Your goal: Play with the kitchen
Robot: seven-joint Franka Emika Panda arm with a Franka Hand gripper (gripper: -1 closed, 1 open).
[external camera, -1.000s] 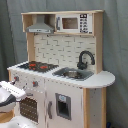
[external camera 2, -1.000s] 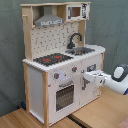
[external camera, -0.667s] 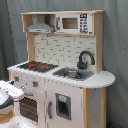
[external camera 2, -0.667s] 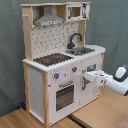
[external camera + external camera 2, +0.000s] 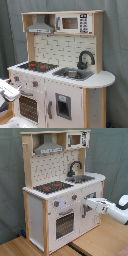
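Arm drawing back from the front of the toy kitchen.

The kitchen [image 5: 62, 188] stood upright on a wooden floor [image 5: 100, 240], hob [image 5: 52, 187] to the second exterior view's left of the sink [image 5: 82, 178], oven door [image 5: 65, 223] below. The gripper [image 5: 88, 203] had its tip near, perhaps touching, the front panel beside the knobs [image 5: 74, 197]; whether the claw was clenched or released, I cannot tell. This looked like a step back from the kitchen; the next move would probably call for careful alignment with a knob or the door handle.
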